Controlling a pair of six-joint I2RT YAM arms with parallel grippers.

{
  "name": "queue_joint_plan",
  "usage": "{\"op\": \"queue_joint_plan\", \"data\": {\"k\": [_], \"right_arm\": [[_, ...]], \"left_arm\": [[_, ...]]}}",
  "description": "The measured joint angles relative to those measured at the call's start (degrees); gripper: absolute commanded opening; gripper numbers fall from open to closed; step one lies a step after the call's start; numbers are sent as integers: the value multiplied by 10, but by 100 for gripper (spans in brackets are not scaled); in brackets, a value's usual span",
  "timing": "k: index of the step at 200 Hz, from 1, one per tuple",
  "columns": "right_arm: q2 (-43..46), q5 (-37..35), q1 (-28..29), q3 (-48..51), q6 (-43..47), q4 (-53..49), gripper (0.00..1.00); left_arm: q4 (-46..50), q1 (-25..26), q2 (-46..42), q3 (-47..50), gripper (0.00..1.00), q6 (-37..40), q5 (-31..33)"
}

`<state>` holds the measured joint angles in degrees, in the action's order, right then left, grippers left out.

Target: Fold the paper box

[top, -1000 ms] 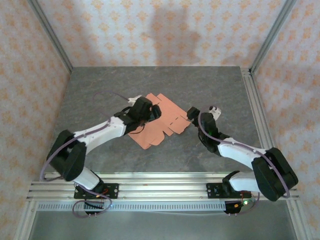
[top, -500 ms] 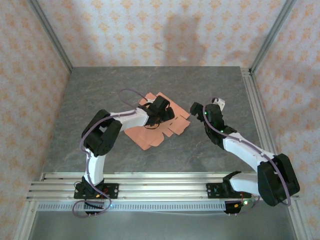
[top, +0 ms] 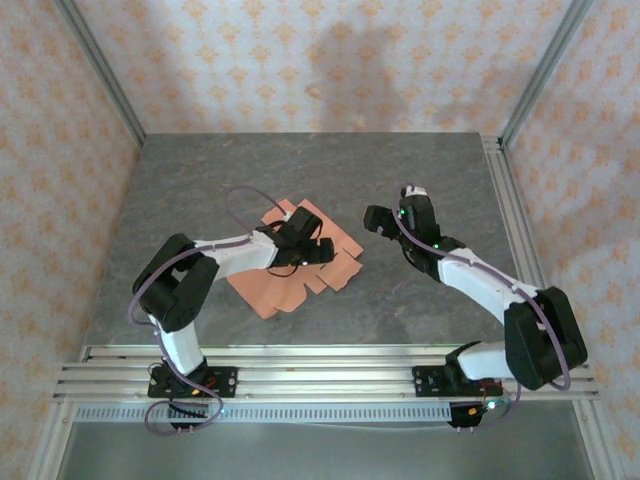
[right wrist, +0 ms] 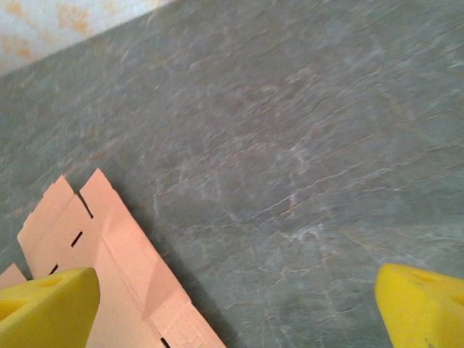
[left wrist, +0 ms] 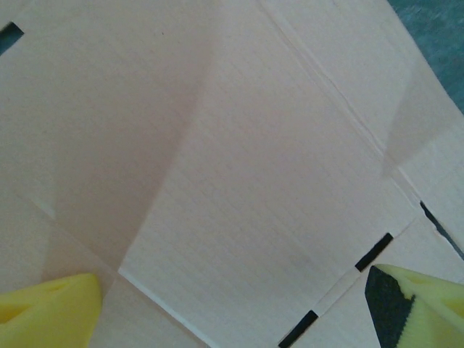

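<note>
The paper box is a flat salmon-orange die-cut sheet with tabs and slits, lying left of the table's middle. My left gripper hovers low over its right part, open. In the left wrist view the sheet spreads under the gripper, with one yellow fingertip at each lower corner and nothing between them. My right gripper is open to the right of the sheet, apart from it. Its wrist view has the sheet's edge at lower left and bare table between the fingertips.
The grey stone-patterned table is bounded by patterned walls at the back and sides. A metal frame rail runs along the right edge. An aluminium rail crosses the near edge at the arm bases.
The sheet has slid toward the near left with the left gripper over it. The left arm's elbow has shifted. The right gripper has moved only a little and is clear of the sheet's right edge.
</note>
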<state>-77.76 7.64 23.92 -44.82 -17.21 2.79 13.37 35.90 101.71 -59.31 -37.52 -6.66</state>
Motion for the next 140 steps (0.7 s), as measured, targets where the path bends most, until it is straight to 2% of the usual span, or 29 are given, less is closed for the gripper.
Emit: {"op": "queue_joint_plan", "data": {"k": [38,58,75,105,140], "right_arm": [[-87,108,0,-92,45,-57,97],[-127,158,0,-122,74,-83,95],[-162,191,-3,-144,92,-103,93],[-206,232,-9,-176,107,-123,93],[-235,265,-10,-207,111,-126,93]], "left_arm": [[32,0,-50,2,97,5,15],[37,0,-95,2,95,0,32],[43,0,-127,2,85,-13,47],[50,-4,-139,13,52,-44,54],[73,-13,-111,32,41,-73,57]]}}
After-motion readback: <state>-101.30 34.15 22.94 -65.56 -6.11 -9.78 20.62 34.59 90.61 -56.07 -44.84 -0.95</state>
